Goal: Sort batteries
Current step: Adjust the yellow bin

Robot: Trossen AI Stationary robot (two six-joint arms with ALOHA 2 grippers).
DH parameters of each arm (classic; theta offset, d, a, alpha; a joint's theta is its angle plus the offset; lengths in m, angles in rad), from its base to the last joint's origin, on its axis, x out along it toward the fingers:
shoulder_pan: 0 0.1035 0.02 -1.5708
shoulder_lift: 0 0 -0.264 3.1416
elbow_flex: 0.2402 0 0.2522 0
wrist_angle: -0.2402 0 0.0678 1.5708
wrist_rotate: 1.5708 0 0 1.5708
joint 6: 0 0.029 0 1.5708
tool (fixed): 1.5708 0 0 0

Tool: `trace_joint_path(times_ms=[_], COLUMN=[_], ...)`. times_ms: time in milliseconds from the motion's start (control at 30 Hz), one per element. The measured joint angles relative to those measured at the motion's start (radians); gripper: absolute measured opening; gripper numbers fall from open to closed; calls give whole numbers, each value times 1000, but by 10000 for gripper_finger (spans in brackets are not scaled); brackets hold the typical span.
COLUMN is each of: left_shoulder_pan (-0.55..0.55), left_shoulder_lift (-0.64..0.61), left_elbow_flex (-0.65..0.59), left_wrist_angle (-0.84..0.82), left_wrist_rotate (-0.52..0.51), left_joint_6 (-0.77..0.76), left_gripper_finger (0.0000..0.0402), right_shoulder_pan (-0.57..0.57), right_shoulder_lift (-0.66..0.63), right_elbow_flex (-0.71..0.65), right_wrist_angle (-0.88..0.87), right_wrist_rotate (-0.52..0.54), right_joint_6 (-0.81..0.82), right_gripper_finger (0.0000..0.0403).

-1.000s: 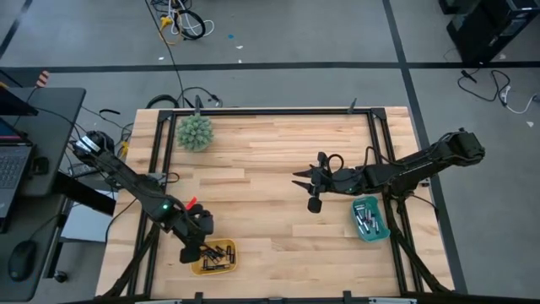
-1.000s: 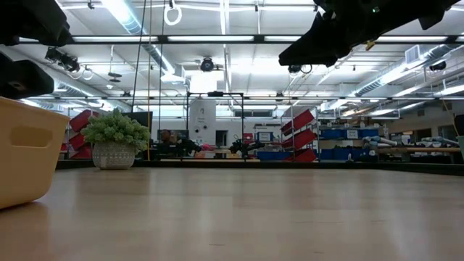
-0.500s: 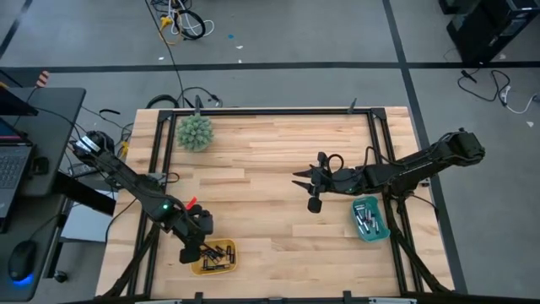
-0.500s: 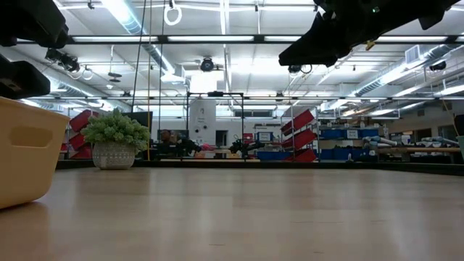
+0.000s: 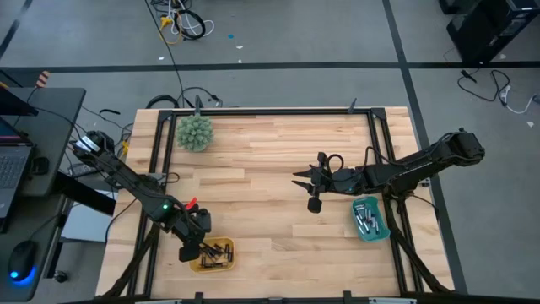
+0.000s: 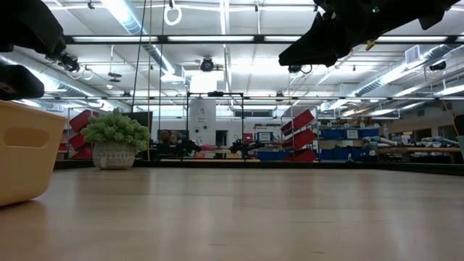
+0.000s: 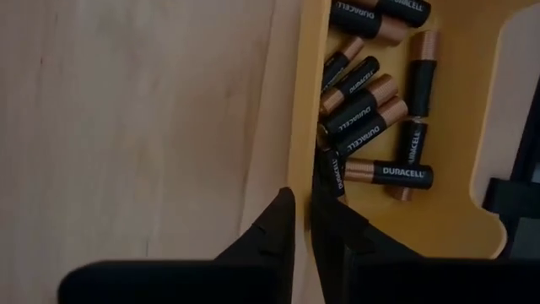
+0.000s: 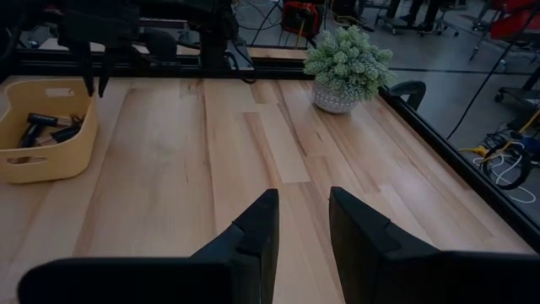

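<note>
While my left pincer (image 7: 302, 221) sits at the near-left corner of the bench (image 5: 270, 228), its two fingers straddle one wall of the yellow tray (image 7: 299, 101). One finger is outside over bare wood, the other inside among the cells. Fingers nearly together, only the wall between them, so I read it as clamped on that wall. High view puts this pincer (image 5: 190, 251) on the tray's left edge.

Dark batteries (image 7: 363, 105), black with copper ends, lie loose in the yellow tray (image 5: 221, 263). Roughly ten show in the left wrist view; several touch each other, and one lies right by my inner finger. From above they are just dark specks (image 5: 219, 250).

My right pincer (image 5: 297, 179) hangs above mid-bench, right of centre, pointing toward the left side. Right wrist view: fingers apart, bare wood in the gap (image 8: 302, 211), nothing held. Open.

Teal tray (image 5: 371, 232) sits near the right edge, just beside my right arm, with silvery batteries (image 5: 364, 218) in it. Count not readable.

Spiky green plant (image 5: 195, 132) stands at the far-left corner in a pale pot, well apart from both trays. Low view shows the plant (image 6: 114, 130), the yellow tray's side (image 6: 25, 152) at the left edge, and my right arm high up.
</note>
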Motion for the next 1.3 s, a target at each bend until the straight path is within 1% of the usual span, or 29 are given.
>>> trace_joint_path(times_ms=[233,400,500,867,1000,1200,1300], left_shoulder_pan=[0,3,10,10,10,10,10], left_shoulder_lift=[0,-1,-1,-1,-1,-1,-1], left_elbow_flex=[1,1,1,2,38,121,137], left_wrist_angle=[-33,-134,-181,-186,-202,-311,-350], left_wrist_rotate=[-1,-61,-75,-86,-102,-154,-163], left_joint_6=[-14,-17,-11,2,22,40,40], left_gripper_finger=[4,5,5,5,5,5,5], right_shoulder_pan=[0,0,0,0,0,0,0], right_shoulder_lift=[0,0,0,0,0,0,0], right_elbow_flex=[0,0,0,0,0,0,0], right_wrist_angle=[0,0,0,0,0,-3,-21], right_wrist_rotate=[0,0,0,0,0,0,10], right_joint_6=[0,0,0,0,0,-1,2], right_gripper_finger=[92,92,92,92,92,92,92])
